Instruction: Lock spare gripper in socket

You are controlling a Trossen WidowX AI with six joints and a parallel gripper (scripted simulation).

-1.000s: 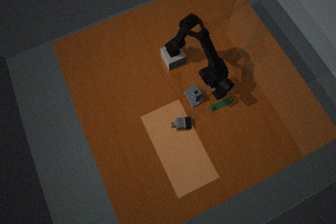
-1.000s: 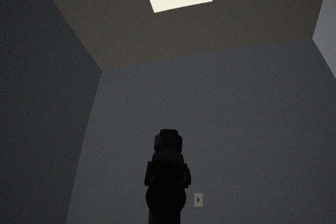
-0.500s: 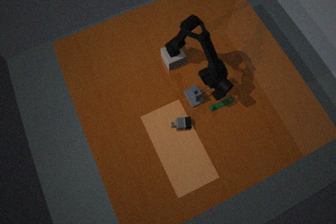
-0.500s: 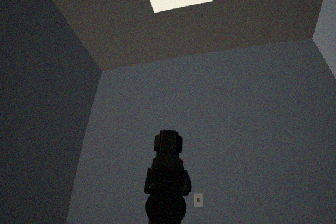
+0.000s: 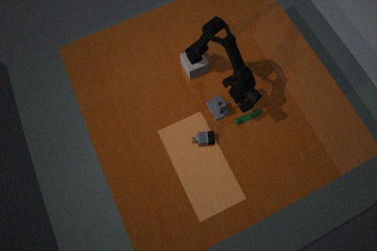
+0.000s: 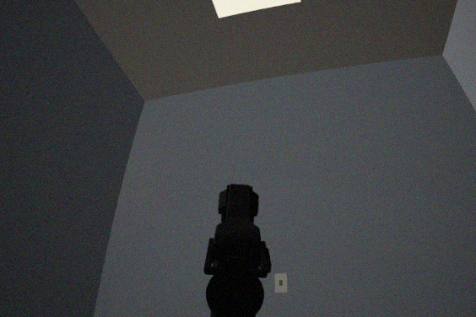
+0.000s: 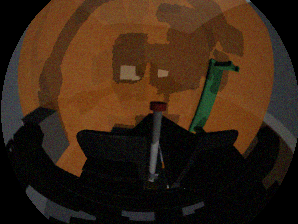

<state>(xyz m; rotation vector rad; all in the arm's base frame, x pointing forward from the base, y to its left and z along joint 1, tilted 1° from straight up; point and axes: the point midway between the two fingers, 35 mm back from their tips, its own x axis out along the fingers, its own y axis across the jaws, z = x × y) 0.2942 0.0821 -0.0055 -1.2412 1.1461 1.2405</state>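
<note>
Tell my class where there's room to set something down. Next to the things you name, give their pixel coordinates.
Room shows on the pale rectangle point(image 5: 214, 185) below the spare gripper point(image 5: 205, 138), and on the orange surface point(image 5: 123, 108) point(image 7: 252, 90) left of it. It's crowded where the arm point(image 5: 235, 58) point(image 6: 238, 246), mount point(image 5: 215, 112), lock pin point(image 5: 230, 101) point(image 7: 156, 132) and green piece point(image 5: 248, 117) point(image 7: 206, 100) cluster.
</note>
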